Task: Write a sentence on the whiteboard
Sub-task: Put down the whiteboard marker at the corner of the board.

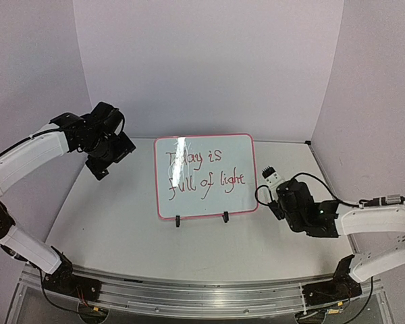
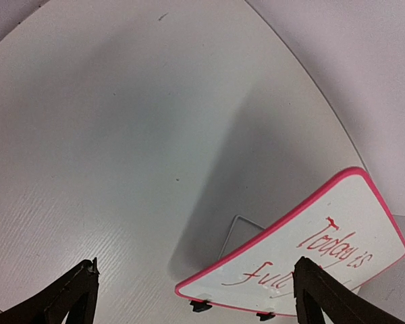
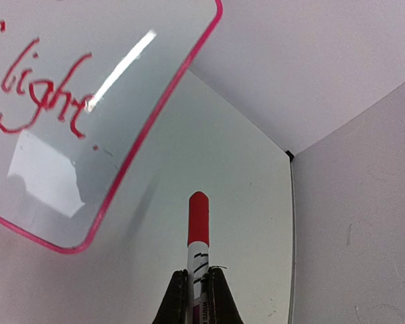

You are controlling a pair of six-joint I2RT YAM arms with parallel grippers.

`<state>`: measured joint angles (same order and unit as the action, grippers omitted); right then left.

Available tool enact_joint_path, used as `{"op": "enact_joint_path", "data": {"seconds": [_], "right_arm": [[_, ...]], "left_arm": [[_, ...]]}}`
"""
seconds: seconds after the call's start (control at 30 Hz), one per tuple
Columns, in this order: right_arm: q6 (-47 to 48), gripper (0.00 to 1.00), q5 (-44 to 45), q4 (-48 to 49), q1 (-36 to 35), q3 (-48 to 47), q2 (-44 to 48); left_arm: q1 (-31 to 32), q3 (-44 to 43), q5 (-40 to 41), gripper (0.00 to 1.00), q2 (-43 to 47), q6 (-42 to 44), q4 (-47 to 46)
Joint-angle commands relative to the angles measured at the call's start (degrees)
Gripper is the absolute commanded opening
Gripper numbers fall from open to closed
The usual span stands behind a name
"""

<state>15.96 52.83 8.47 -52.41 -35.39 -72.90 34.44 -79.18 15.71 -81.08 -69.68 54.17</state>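
The whiteboard (image 1: pixel 237 197) stands upright at the table's middle on two black clip feet, thin red-pink frame around it. The sentence (image 1: pixel 204 170) in red reads "Today is full of light" in two lines. My left gripper (image 1: pixel 113 157) hangs open left of the board, apart from it; in the left wrist view its fingers (image 2: pixel 75 290) are spread wide with nothing between them, and the whiteboard (image 2: pixel 337 206) lies low right. My right gripper (image 1: pixel 279 192) sits by the board's right edge, and in the right wrist view it (image 3: pixel 198 273) is shut on a red-capped marker (image 3: pixel 198 223), beside the whiteboard (image 3: pixel 131 34).
White walls close in the table at the back and both sides, meeting at a corner (image 3: pixel 289 155). A wire stand (image 2: pixel 239 233) props the board from behind. A metal rail (image 1: pixel 202 287) with the arm bases runs along the near edge.
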Motion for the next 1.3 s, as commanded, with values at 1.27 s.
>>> {"op": "enact_joint_path", "data": {"seconds": [1.27], "right_arm": [[-57.44,0.12,-12.94,-7.12,16.6,15.59,-1.96]], "left_arm": [[-2.35,10.79,0.58,1.0,8.08,2.37,-3.14]]}}
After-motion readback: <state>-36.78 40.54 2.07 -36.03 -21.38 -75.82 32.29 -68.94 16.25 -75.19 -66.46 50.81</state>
